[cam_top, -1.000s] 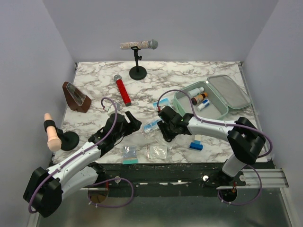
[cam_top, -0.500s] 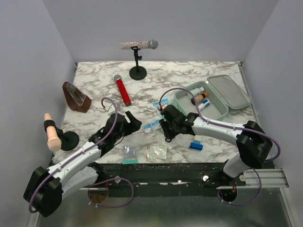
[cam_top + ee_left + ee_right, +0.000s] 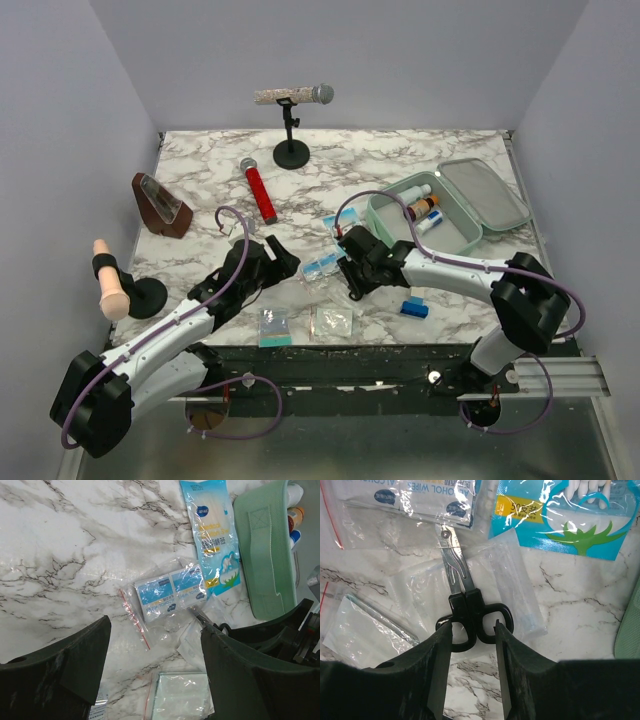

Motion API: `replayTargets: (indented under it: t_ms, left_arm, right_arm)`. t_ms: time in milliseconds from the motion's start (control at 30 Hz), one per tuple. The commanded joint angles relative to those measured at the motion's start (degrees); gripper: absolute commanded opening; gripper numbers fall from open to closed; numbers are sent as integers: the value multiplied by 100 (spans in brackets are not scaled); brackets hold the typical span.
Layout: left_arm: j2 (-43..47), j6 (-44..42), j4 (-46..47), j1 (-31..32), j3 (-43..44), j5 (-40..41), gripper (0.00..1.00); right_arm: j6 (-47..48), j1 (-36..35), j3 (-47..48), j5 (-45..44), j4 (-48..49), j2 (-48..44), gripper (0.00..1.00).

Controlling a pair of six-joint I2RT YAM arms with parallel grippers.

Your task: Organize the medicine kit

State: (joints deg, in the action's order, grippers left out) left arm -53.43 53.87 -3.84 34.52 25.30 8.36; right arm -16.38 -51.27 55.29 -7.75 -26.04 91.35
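Mint-green medicine kit [image 3: 380,222]: open, lid back, bottles [image 3: 420,203] inside. Just left of kit, nearer me: scissors [image 3: 464,597] on clear sachets [image 3: 517,582]. My right gripper [image 3: 472,630] straddles black handles, fingers spread, not clamped. Over last second only its elbow swung outward and head barely shifted. I judge alignment done, pinch next. Left gripper [image 3: 152,635], farther left of kit: released, empty, unmoved.

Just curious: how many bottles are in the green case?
3, in a row in the case: white bottle at back, brown bottle middle, blue bottle nearest. Others may be hidden.
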Motion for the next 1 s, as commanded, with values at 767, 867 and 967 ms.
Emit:
replayTargets:
  t_ms: [767,867,967]
  left_arm:
    - [-124,-78,76,19,63,-107,83]
    - [-124,-87,67,19,80,-98,83]
    - [-115,-96,67,19,80,-98,83]
  right_arm:
    - [56,3,105,-131,3,1121,45]
    - [30,2,114,-148,-15,1139,34]
    - [-5,3,88,-218,-59,982,30]
